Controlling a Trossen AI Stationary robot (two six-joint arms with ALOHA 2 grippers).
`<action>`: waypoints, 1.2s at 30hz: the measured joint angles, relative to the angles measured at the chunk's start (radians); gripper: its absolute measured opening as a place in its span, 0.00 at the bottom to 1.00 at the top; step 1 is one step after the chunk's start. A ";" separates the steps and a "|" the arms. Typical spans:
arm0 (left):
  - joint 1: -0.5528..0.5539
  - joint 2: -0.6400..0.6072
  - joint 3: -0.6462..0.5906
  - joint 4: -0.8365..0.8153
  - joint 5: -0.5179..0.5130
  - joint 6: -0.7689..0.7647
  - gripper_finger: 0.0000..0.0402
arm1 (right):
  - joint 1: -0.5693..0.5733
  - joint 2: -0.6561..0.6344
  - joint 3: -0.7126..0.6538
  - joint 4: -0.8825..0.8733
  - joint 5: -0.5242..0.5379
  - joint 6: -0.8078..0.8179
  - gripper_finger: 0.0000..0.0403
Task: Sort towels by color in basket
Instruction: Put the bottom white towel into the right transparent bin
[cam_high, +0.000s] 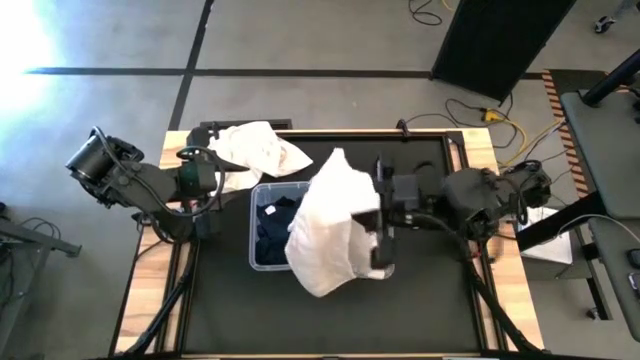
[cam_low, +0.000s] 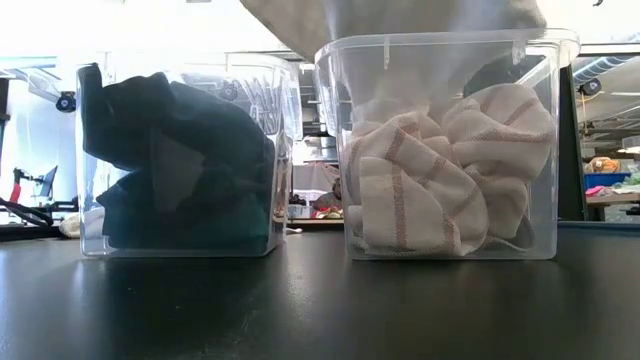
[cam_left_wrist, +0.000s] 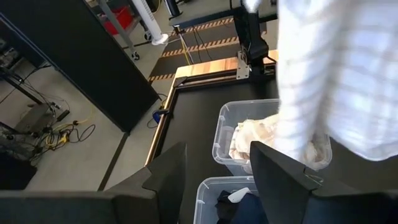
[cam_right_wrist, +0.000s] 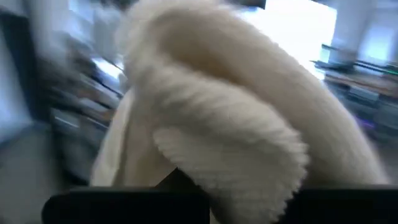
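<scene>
The right gripper (cam_high: 382, 222) has its jaws closed on a white towel (cam_high: 330, 225), which hangs above the clear bin (cam_left_wrist: 225, 134) of white and striped cloths (cam_low: 440, 170). Beside it, a second bin (cam_high: 256, 225) holds dark towels (cam_low: 175, 160). The left gripper (cam_left_wrist: 214, 177), jaws open, waits near the counter's (cam_low: 320, 310) left edge beside a loose white cloth (cam_high: 255, 148).

The black surface (cam_high: 440, 310), edged in pale wood, carries two clear plastic bins standing side by side, apart. One bin (cam_low: 185, 160) holds dark cloths; the other bin (cam_low: 450, 150) holds cream cloths with reddish stripes. A loose white towel (cam_high: 255, 148) lies at the surface's far edge.
</scene>
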 joint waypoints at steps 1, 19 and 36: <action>0.000 0.000 0.000 -0.002 0.000 0.000 0.40 | 0.001 -0.001 0.000 -0.028 0.046 -0.005 0.03; 0.000 0.000 0.000 -0.072 0.001 -0.065 0.40 | 0.015 -0.046 -0.075 -1.307 0.493 0.748 0.03; 0.000 0.004 0.000 -0.070 0.001 -0.075 0.40 | 0.016 -0.079 -0.287 -1.024 -0.064 0.517 0.03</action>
